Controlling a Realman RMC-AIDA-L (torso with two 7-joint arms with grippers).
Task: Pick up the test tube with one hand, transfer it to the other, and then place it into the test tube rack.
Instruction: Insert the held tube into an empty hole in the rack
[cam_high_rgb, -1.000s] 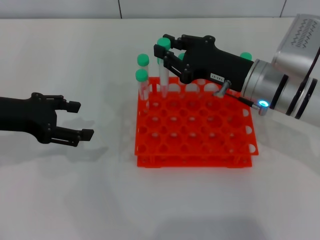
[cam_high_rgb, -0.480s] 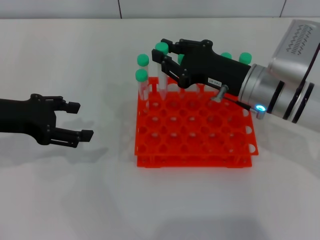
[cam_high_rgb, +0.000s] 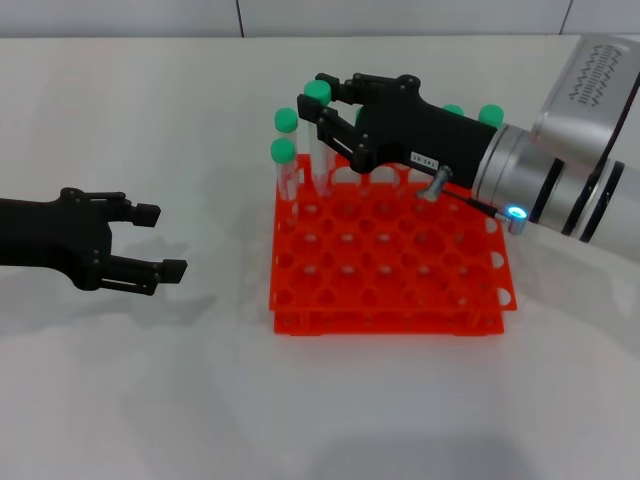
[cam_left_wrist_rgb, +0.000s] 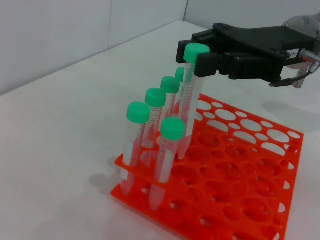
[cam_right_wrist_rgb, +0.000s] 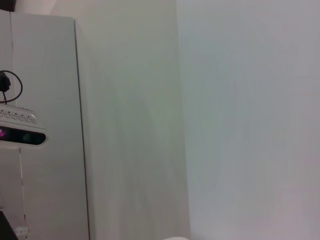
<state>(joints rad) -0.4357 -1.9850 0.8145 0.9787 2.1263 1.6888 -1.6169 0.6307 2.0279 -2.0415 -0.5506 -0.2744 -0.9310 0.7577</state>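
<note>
My right gripper (cam_high_rgb: 324, 99), black with a white label, is shut on the test tube (cam_high_rgb: 320, 150) just under its green cap. It holds the tube over the back left of the orange-red test tube rack (cam_high_rgb: 385, 322). In the left wrist view the tube (cam_left_wrist_rgb: 189, 105) leans, and its pointed lower end hangs just above the rack's holes while the right gripper (cam_left_wrist_rgb: 198, 56) grips its top. My left gripper (cam_high_rgb: 165, 240), black and unlabelled, hangs open and empty to the left of the rack, above the table.
Several more green-capped tubes (cam_high_rgb: 284, 155) stand in the rack's back rows and left corner, close beside the held tube (cam_left_wrist_rgb: 155, 115). The white table spreads around the rack. The right wrist view shows only a pale wall and a camera unit (cam_right_wrist_rgb: 20, 132).
My right gripper has shifted slightly left with the tube, and the tube's top has moved left. The left arm has not moved.
</note>
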